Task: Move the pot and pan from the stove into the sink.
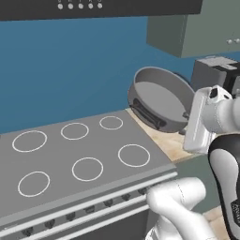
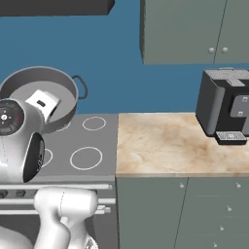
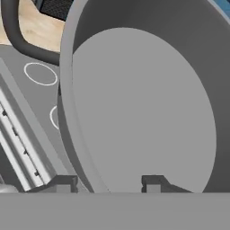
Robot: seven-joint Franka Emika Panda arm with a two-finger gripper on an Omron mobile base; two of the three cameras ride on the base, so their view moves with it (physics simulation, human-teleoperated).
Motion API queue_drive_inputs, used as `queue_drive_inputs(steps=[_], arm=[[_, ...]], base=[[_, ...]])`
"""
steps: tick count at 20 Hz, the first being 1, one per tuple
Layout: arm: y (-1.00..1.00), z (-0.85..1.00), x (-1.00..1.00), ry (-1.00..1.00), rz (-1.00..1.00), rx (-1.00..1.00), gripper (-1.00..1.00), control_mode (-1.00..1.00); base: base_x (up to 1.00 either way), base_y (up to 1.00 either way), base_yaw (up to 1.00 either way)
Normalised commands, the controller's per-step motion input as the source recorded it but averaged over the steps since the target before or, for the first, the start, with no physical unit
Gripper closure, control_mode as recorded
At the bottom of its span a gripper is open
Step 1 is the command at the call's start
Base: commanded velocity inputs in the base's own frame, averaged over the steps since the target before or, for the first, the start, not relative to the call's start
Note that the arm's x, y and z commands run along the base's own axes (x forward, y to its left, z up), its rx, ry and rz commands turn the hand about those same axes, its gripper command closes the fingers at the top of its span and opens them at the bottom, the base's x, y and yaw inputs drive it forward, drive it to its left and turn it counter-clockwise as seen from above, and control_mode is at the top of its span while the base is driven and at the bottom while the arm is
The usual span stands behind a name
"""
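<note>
The grey pot (image 1: 161, 99) hangs tilted in the air over the stove's right edge, its mouth turned toward the base. My gripper (image 3: 108, 185) is shut on the pot's wall, one fingertip (image 3: 63, 183) outside and the other inside the rim. In the right base view the pot (image 2: 22, 92) sits behind my hand, one loop handle (image 2: 81, 86) sticking out to the right. The stove (image 1: 84, 154) lies below with six bare white ring burners. The pan and the sink are out of view.
A light wooden counter (image 2: 165, 143) runs right of the stove, with a black coffee machine (image 2: 226, 104) at its far end. Grey-green wall cabinets (image 2: 194, 29) hang above it and drawers sit below. A dark hood (image 1: 93, 7) is over the stove.
</note>
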Motion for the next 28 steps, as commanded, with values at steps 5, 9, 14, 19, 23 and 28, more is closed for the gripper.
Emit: queue_drive_inputs(steps=[5,9,14,19,23,28], arm=[[0.00,0.00,0.00,0.00,0.00,0.00,1.00,1.00],[0.00,0.00,0.00,0.00,0.00,0.00,1.00,1.00],[0.00,0.00,0.00,0.00,0.00,0.00,1.00,1.00],[0.00,0.00,0.00,0.00,0.00,0.00,1.00,1.00],[0.00,0.00,0.00,0.00,0.00,0.00,1.00,1.00],[0.00,0.00,0.00,0.00,0.00,0.00,1.00,1.00]], base=[[-0.99,-0.30,0.00],[-0.65,-0.17,0.00],[-0.07,-0.04,0.14],[-0.17,-0.02,0.45],[-0.13,0.00,0.48],[-0.09,0.00,0.49]])
